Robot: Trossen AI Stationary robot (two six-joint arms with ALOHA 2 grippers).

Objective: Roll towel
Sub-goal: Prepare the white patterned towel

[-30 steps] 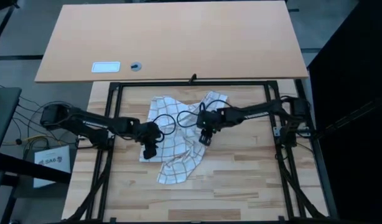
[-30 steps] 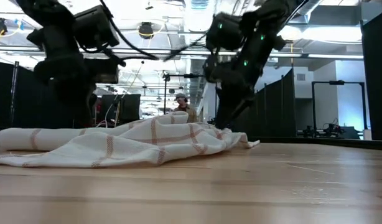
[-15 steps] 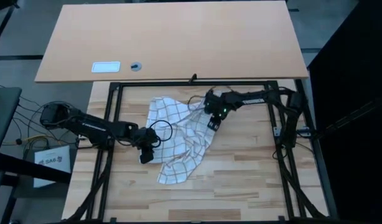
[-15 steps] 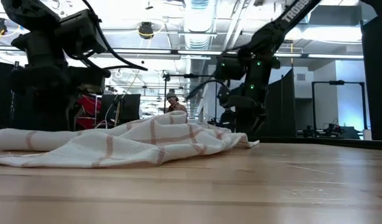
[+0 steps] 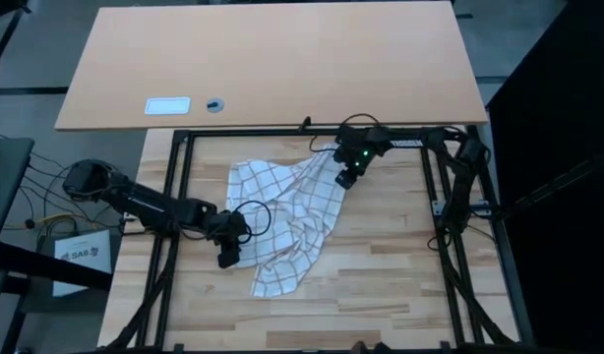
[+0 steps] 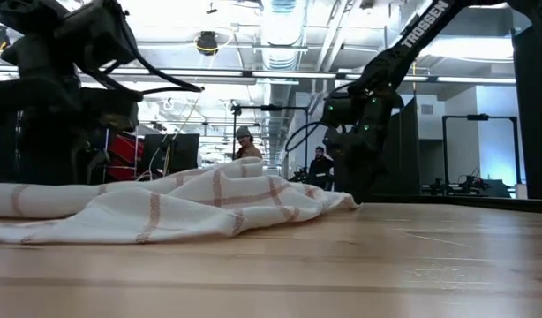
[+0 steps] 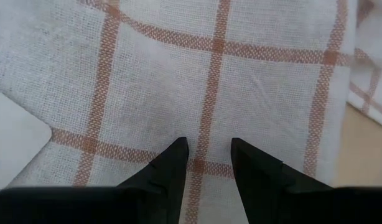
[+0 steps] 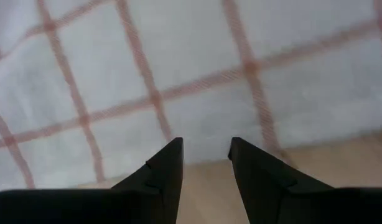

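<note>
The towel [image 5: 287, 221] lies crumpled in the middle of the wooden bench [image 5: 381, 275], spreading from the upper centre of the high view down toward the lower centre, where a loose corner trails off. From the low camera it shows as a shallow heap of folds [image 6: 165, 208], flat only in parts, so no rolling has begun by the look of it.

The left hand [image 5: 227, 258] sits at the cloth's left edge, left of centre in the high view. Its wrist camera shows the two dark fingers [image 7: 172, 165] set a narrow gap apart, holding nothing, with the checked weave right beneath them. The right hand [image 5: 345, 179] is at the upper right edge of the cloth, near the black frame [image 5: 302, 131]. Its fingers [image 8: 166, 165] are likewise slightly parted and empty, poised where cloth meets bare wood.

This is thin, soft, light fabric. I would expect it to drape and bunch at any tug, and to slide easily on the smooth wood instead of staying put. It will not hold a shape unaided. A pinch on a single edge or corner seems the best grip, one hand at each end of the same side, so it can be drawn flat before being turned over on itself.
</note>
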